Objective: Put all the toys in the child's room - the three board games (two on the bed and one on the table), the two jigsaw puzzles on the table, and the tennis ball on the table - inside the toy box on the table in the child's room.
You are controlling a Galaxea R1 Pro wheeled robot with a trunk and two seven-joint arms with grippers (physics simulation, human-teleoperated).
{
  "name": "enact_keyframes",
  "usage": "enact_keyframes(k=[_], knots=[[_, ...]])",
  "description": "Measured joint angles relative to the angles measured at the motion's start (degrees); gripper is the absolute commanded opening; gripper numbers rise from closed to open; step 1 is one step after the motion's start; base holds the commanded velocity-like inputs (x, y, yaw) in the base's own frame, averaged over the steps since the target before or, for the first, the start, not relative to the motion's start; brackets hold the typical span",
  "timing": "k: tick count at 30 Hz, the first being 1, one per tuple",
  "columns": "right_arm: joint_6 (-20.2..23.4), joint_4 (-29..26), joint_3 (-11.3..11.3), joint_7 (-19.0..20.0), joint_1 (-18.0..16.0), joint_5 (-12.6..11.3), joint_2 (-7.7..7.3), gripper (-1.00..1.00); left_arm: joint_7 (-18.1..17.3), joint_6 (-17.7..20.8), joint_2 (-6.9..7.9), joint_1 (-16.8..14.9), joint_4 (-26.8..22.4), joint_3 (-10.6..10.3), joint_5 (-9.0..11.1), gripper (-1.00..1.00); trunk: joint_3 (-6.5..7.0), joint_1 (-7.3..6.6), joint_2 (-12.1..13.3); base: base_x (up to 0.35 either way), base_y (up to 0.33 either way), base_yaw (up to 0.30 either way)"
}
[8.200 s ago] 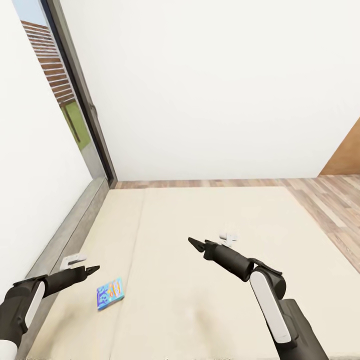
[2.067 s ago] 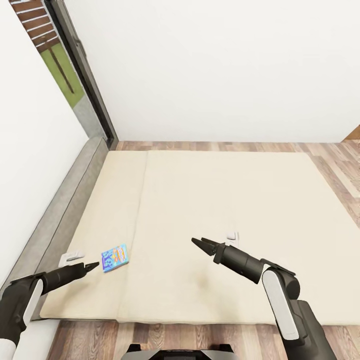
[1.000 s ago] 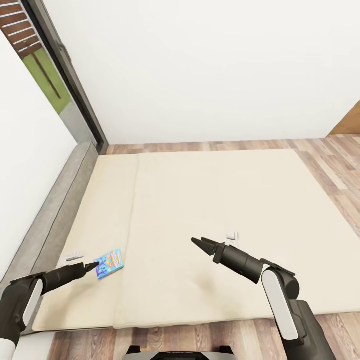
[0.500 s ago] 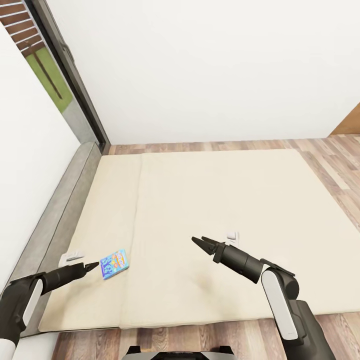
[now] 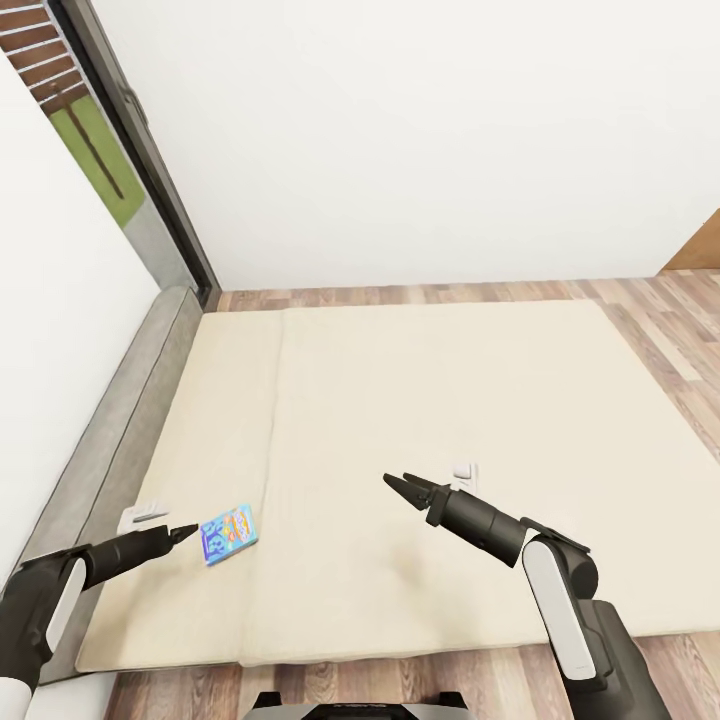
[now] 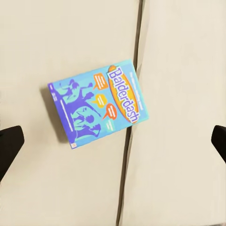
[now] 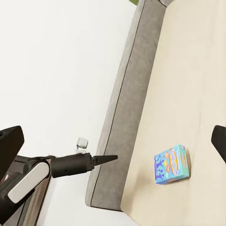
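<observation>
One board game (image 5: pixel 228 533), a blue box with purple figures and "Balderdash" lettering, lies flat on the cream bed (image 5: pixel 420 380) near its front left corner. My left gripper (image 5: pixel 185 532) hovers just left of it, fingers wide open and empty. From the left wrist the board game (image 6: pixel 99 103) sits between the spread fingertips (image 6: pixel 9 146), over a seam in the mattress. My right gripper (image 5: pixel 400 487) is open and empty above the bed's middle front. The right wrist view takes in the board game (image 7: pixel 172 165) and the left arm (image 7: pixel 70 165).
A grey bed edge (image 5: pixel 120 420) runs along the left against a white wall. A dark-framed window (image 5: pixel 130 150) stands at the back left. Wood floor (image 5: pixel 660 330) borders the bed at the back, right and front. My base (image 5: pixel 350 705) is at the bed's foot.
The whole picture has shifted a little, so the camera has moved; a second ago the left fingertip overlapped the game's edge, now it sits just left of it. Both arms hold their pose.
</observation>
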Motion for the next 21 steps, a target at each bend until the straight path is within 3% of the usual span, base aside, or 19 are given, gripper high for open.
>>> enact_keyframes(k=[14, 20, 21], knots=[[-0.1, 0.0, 0.1, -0.1, 0.0, 0.1, 0.09, 1.00, 1.9, 0.4, -0.45, -0.2, 0.1, -0.4, -0.4, 1.00, 0.00, 0.00, 0.0, 0.007, 0.001, 0.000], [-0.2, 0.0, 0.1, -0.4, 0.0, 0.3, 0.09, 1.00, 9.1, 0.9, -1.41, -4.6, 2.1, -0.6, -0.4, 1.00, 0.00, 0.01, 0.0, 0.000, 0.000, 0.000], [-0.2, 0.0, 0.1, -0.6, 0.0, 0.4, 0.10, 1.00, 12.0, 0.9, -1.80, -6.6, 4.1, -0.7, -0.4, 1.00, 0.01, 0.01, 0.0, 0.000, 0.000, 0.000]])
